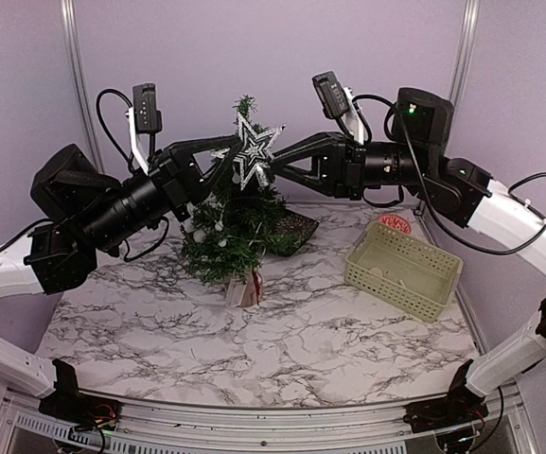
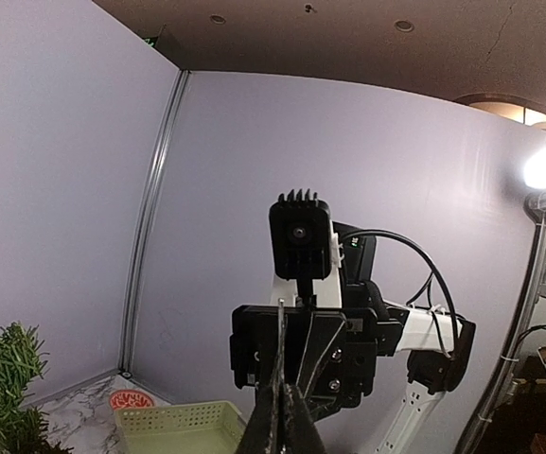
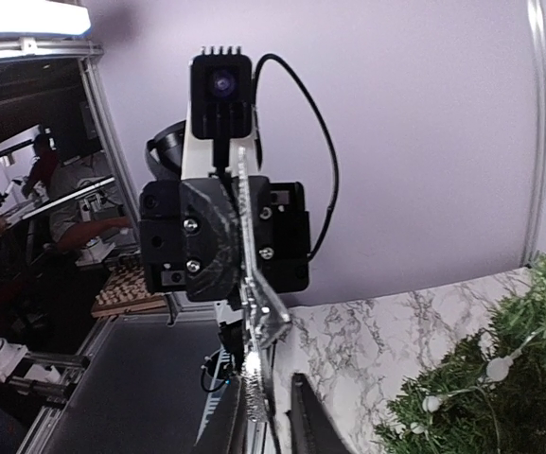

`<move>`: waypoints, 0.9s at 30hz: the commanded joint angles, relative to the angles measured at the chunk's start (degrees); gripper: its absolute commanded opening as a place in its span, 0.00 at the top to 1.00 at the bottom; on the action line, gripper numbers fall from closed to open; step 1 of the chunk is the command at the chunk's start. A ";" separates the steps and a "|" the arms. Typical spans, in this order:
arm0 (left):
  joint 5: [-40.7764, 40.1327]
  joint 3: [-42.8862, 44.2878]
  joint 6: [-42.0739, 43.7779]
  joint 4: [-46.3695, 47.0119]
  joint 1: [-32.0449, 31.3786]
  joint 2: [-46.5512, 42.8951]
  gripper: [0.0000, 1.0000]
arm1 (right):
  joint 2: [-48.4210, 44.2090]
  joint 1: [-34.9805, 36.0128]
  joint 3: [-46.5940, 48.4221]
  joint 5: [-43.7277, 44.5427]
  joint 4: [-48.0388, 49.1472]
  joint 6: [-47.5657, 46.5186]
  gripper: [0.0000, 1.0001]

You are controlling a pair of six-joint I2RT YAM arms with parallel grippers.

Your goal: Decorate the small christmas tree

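Left gripper (image 1: 229, 162) pinches the star (image 1: 254, 151) by its edge; my right gripper (image 1: 279, 161) straddles the opposite edge, closure unconfirmed. The small christmas tree (image 1: 227, 232) stands upright, its tip just beside the star.

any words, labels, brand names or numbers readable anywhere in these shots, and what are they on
No text can be read in any view.
Red round disc behind the basket: white markings, too small and blurred to read.
Silver star and small christmas tree: no lettering visible.
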 commanded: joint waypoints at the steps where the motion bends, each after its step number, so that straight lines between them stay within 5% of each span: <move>1: 0.44 -0.20 -0.49 2.87 0.31 0.32 1.00 | -0.30 0.53 2.96 0.07 -0.61 -0.68 0.98; 3: -0.44 0.07 -0.94 0.30 0.64 -0.06 0.97 | -0.21 0.53 3.96 1.26 -2.98 -1.65 1.00; 7: 0.61 1.45 -0.52 -9.10 2.46 -2.28 0.72 | -0.29 0.53 5.52 2.80 -9.36 -4.96 1.00; 10: 2.79 3.47 2.16 -18.74 3.58 -3.83 0.66 | -0.22 0.53 6.31 3.29 -14.36 -7.80 1.00; 15: 7.47 7.52 4.92 -31.35 4.73 -4.18 0.66 | -0.45 0.52 5.88 3.52 -18.09 -10.44 1.00; 22: 14.94 8.14 1.81 -31.88 6.38 -3.04 0.66 | 0.77 1.99 6.37 2.35 -20.36 -13.03 1.00; 27: 17.28 8.54 0.74 -30.25 6.64 -1.66 0.81 | 1.37 2.45 7.00 1.94 -20.32 -13.12 1.00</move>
